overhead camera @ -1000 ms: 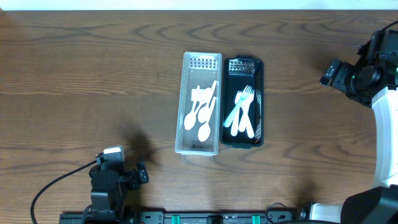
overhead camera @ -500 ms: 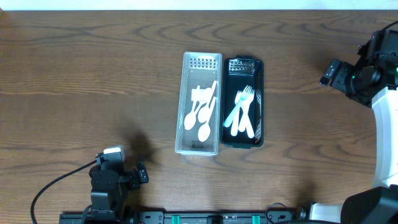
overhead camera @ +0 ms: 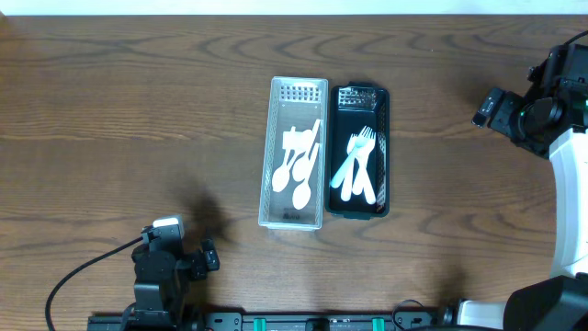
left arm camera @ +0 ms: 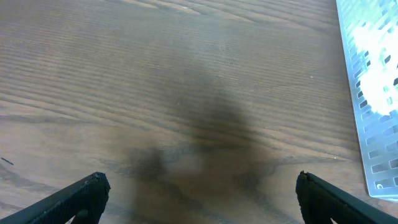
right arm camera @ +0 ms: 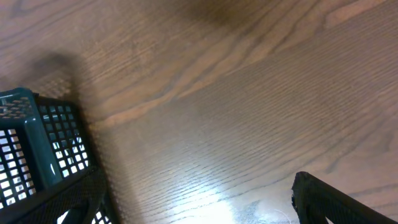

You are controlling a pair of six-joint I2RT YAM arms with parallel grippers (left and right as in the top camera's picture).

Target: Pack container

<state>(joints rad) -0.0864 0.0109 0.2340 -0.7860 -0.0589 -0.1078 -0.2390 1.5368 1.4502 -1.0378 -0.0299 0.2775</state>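
Dark wooden table (overhead camera: 138, 110) filled pretty much the whole overhead shot, with a thin pale strip along the far edge. Two long baskets sat side by side, touching, about mid-table. The white basket (overhead camera: 292, 217) held the white spoons (overhead camera: 299, 170), and the black basket (overhead camera: 384, 138) to its right held the pale forks (overhead camera: 358, 165). Wide stretches of wood ran out from both of them. The left gripper (left arm camera: 199, 199) sat low by the near edge, well away from the baskets. Its fingers (left arm camera: 87, 190) were spread wide apart with nothing between them, and only the white basket's side showed at the right of its camera. A cable (overhead camera: 83, 271) trailed off that arm. The right gripper (right arm camera: 193, 202) was over by the right edge, jaws also wide apart, holding nothing. A corner of the black basket was just off its left finger.
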